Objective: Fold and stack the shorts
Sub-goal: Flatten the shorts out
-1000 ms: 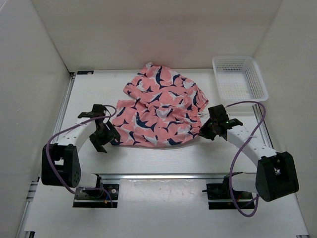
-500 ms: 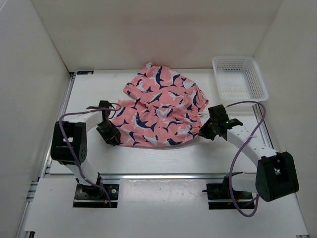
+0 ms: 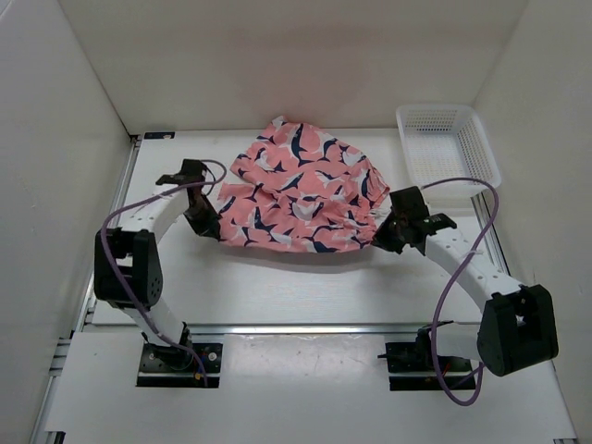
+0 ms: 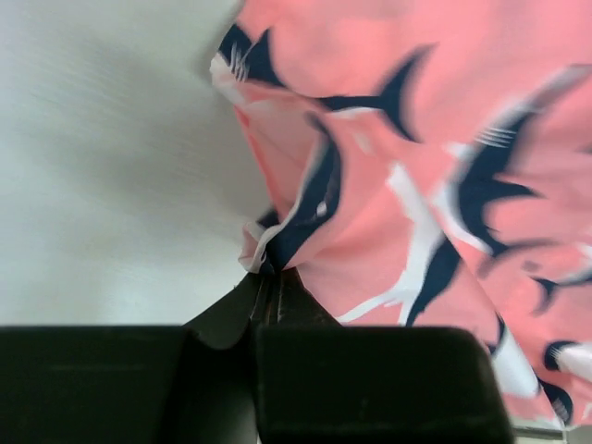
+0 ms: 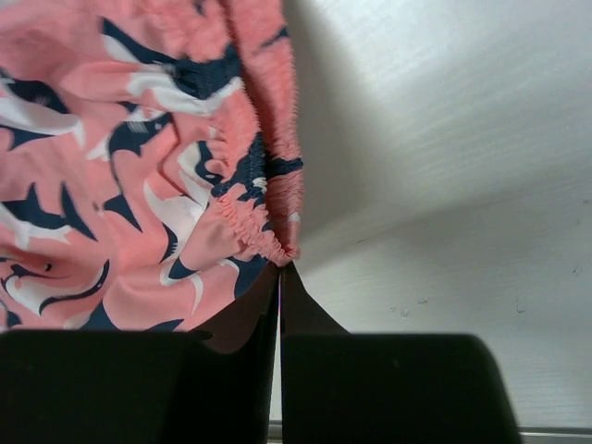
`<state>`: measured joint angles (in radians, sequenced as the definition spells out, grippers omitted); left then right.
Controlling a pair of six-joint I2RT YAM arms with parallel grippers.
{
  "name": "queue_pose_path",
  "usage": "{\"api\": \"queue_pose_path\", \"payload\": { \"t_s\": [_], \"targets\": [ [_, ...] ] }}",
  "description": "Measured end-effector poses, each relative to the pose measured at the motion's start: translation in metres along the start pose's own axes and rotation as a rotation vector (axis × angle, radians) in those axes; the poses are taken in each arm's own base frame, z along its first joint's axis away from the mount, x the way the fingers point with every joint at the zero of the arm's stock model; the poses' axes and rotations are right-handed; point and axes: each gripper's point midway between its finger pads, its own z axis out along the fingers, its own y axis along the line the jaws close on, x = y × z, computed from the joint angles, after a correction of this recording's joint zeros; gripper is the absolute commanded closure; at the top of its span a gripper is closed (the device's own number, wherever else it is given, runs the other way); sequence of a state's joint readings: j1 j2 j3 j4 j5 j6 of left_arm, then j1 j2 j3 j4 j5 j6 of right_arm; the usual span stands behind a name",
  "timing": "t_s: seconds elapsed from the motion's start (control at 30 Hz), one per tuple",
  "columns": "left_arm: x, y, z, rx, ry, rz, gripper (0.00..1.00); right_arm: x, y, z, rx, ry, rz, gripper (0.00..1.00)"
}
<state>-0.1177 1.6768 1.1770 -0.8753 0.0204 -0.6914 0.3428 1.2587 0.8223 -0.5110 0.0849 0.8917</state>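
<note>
The salmon-pink shorts point(image 3: 296, 194) with navy-and-white sharks hang stretched between my two grippers above the table's middle. My left gripper point(image 3: 207, 226) is shut on the shorts' left corner; in the left wrist view the fabric point(image 4: 370, 166) bunches right at the closed fingertips point(image 4: 268, 282). My right gripper point(image 3: 382, 237) is shut on the gathered elastic waistband at the right edge, and the waistband point(image 5: 268, 176) runs into the closed tips point(image 5: 279, 277) in the right wrist view. The near edge of the shorts casts a shadow on the table beneath.
A white plastic mesh basket point(image 3: 448, 145) stands at the back right, just beyond the right arm. White walls enclose the table on the left, back and right. A metal rail runs along the near edge by the arm bases.
My left gripper moved in to the shorts' left corner and shut on it. It has drawn its end of the near edge away from me, so the shorts now look narrower.
</note>
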Motion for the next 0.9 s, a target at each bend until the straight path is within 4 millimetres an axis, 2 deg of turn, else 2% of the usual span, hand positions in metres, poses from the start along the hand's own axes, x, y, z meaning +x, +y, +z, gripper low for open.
{"api": "queue_pose_path", "payload": {
  "t_s": [0.1, 0.17, 0.27, 0.33, 0.43, 0.5, 0.57, 0.63, 0.73, 0.83, 0.9],
  "targets": [
    [-0.029, -0.019, -0.053, 0.077, -0.118, 0.016, 0.90, -0.021, 0.020, -0.017, -0.036, -0.044, -0.049, 1.00],
    [-0.051, -0.030, -0.098, 0.151, -0.218, 0.017, 0.90, -0.039, 0.041, -0.034, -0.082, -0.088, -0.080, 1.00],
    [-0.079, -0.038, -0.178, 0.263, -0.395, 0.012, 0.90, -0.062, 0.076, -0.068, -0.176, -0.154, -0.135, 1.00],
    [-0.090, -0.041, -0.234, 0.328, -0.515, 0.017, 0.90, -0.076, 0.105, -0.101, -0.252, -0.206, -0.192, 1.00],
    [-0.095, -0.042, -0.326, 0.449, -0.724, 0.030, 0.90, -0.099, 0.146, -0.169, -0.383, -0.316, -0.275, 1.00],
    [-0.086, -0.037, -0.380, 0.535, -0.848, 0.029, 0.90, -0.110, 0.163, -0.221, -0.474, -0.400, -0.319, 1.00],
    [-0.068, -0.028, -0.425, 0.615, -0.950, 0.030, 0.90, -0.116, 0.173, -0.274, -0.570, -0.481, -0.356, 1.00],
    [-0.046, -0.017, -0.463, 0.686, -1.033, 0.033, 0.90, -0.116, 0.175, -0.329, -0.669, -0.562, -0.390, 1.00],
    [-0.019, 0.000, -0.520, 0.779, -1.165, 0.038, 0.90, -0.105, 0.171, -0.405, -0.819, -0.654, -0.449, 1.00],
    [0.008, 0.016, -0.575, 0.866, -1.294, 0.044, 0.90, -0.090, 0.163, -0.466, -0.951, -0.723, -0.492, 1.00],
    [0.025, 0.027, -0.605, 0.916, -1.371, 0.049, 0.90, -0.079, 0.156, -0.493, -1.019, -0.747, -0.512, 1.00]
  ]
}}
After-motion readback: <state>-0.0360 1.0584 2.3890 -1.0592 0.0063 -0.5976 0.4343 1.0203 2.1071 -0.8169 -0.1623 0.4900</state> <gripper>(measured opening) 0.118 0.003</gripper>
